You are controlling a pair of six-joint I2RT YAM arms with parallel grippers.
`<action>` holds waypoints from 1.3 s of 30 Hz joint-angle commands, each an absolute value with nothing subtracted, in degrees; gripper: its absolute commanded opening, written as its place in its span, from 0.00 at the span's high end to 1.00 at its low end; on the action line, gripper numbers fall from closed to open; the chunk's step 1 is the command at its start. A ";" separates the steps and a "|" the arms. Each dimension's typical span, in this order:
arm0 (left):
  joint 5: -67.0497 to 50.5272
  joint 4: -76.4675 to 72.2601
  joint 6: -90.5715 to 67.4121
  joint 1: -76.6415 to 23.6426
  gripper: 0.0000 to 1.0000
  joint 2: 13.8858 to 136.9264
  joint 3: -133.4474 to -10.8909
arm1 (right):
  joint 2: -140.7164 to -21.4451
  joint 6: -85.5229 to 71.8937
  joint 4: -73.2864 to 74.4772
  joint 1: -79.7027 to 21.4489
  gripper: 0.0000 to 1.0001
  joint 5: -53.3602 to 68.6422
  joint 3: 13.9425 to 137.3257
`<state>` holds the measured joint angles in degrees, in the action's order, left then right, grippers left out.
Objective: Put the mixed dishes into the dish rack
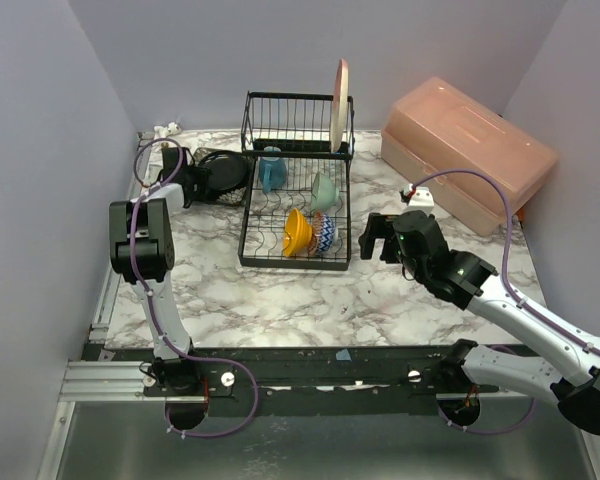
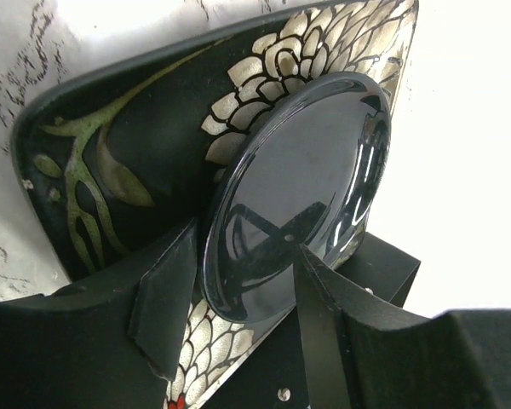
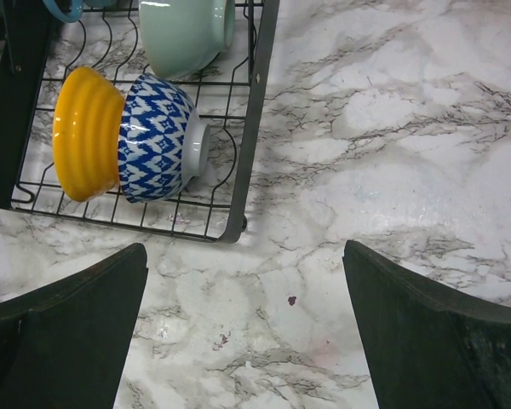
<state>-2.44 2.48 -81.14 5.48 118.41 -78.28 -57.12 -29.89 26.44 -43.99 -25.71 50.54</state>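
Observation:
The black wire dish rack (image 1: 248,225) stands mid-table. It holds a beige-pink plate (image 1: 340,105) upright at the rear, a blue-handled mug (image 1: 271,170), a mint-green bowl (image 1: 324,188), an orange bowl (image 1: 297,232) and a blue-and-white patterned bowl (image 1: 324,235). My left gripper (image 1: 193,185) is left of the rack, closing on the rim of the black round plate (image 2: 298,187), which is tilted over the black square patterned plate (image 2: 111,153). My right gripper (image 1: 380,238) is open and empty over the table, right of the rack's front corner (image 3: 238,226).
A big pink plastic box (image 1: 470,150) lies at the back right. A small white item (image 1: 165,130) sits in the back left corner. Walls close in on both sides.

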 commanded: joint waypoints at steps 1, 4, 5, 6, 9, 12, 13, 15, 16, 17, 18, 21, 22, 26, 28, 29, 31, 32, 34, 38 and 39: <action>0.94 3.00 -84.78 4.50 0.59 118.11 -78.54 | -56.55 -28.79 26.01 -44.37 0.00 -27.97 52.21; 0.76 2.16 -84.46 4.49 0.81 118.21 -78.36 | -55.83 -28.20 26.02 -44.34 0.00 -28.85 52.44; 0.58 1.54 -84.59 4.48 0.88 118.14 -77.92 | -55.68 -28.02 26.08 -44.34 0.00 -29.05 52.59; 0.49 1.20 -84.80 4.48 0.92 117.96 -77.64 | -55.50 -27.87 26.19 -44.36 0.00 -29.38 52.72; 0.09 1.46 -86.34 4.53 1.00 117.24 -76.36 | -54.98 -27.62 26.19 -44.35 0.00 -29.73 53.00; 0.02 -1.58 -86.88 4.90 1.00 116.03 -73.95 | -54.67 -27.76 26.15 -44.33 0.00 -29.65 52.98; 0.01 -2.43 -86.89 5.07 1.00 115.13 -72.73 | -54.58 -27.73 26.08 -44.35 0.00 -29.59 52.95; -2.11 -5.16 -86.96 5.81 1.00 112.87 -70.08 | -54.59 -27.78 26.10 -44.33 0.00 -29.57 52.90; -2.59 -6.74 -86.85 6.43 1.00 111.72 -68.98 | -54.58 -27.91 26.17 -44.38 0.00 -29.52 52.89; -3.31 -8.18 -86.31 7.22 1.00 110.32 -67.76 | -54.59 -27.94 26.15 -44.35 0.00 -29.34 52.75; -4.15 -9.37 -85.76 7.89 1.00 108.63 -66.55 | -54.59 -28.07 26.02 -44.38 0.00 -29.22 52.65; -7.87 -11.65 -85.06 10.54 1.00 103.71 -63.48 | -54.74 -28.20 25.88 -44.28 0.00 -29.02 52.67; -9.22 -12.25 -84.72 11.28 1.00 101.73 -62.38 | -54.68 -28.25 25.97 -44.29 0.00 -28.96 52.69; -13.11 -12.64 -81.54 14.29 1.00 93.59 -58.65 | -54.68 -28.18 25.93 -44.29 0.00 -28.92 52.49; -14.57 -12.00 -79.18 15.46 1.00 89.29 -56.85 | -54.82 -28.21 26.10 -44.30 0.00 -28.89 52.64; -15.13 -11.19 -77.96 15.93 1.00 87.28 -56.06 | -54.91 -28.37 26.15 -44.29 0.00 -28.83 52.56; -15.99 -9.95 -76.72 16.98 1.00 82.54 -53.64 | -55.01 -28.45 26.19 -44.30 0.00 -28.61 52.74; -16.61 -10.37 -76.29 17.60 1.00 80.53 -52.42 | -55.10 -28.66 26.28 -44.30 0.00 -28.41 52.91; -17.99 -12.04 -75.68 18.61 1.00 75.97 -49.47 | -55.28 -29.20 26.45 -44.26 0.00 -27.76 53.25; -24.44 -18.25 -74.96 19.91 1.00 67.70 -45.32 | -55.99 -29.94 26.21 -44.29 0.00 -25.19 54.24; -26.08 -19.00 -74.47 19.90 1.00 66.27 -44.94 | -56.29 -30.17 25.97 -44.34 0.01 -24.40 54.47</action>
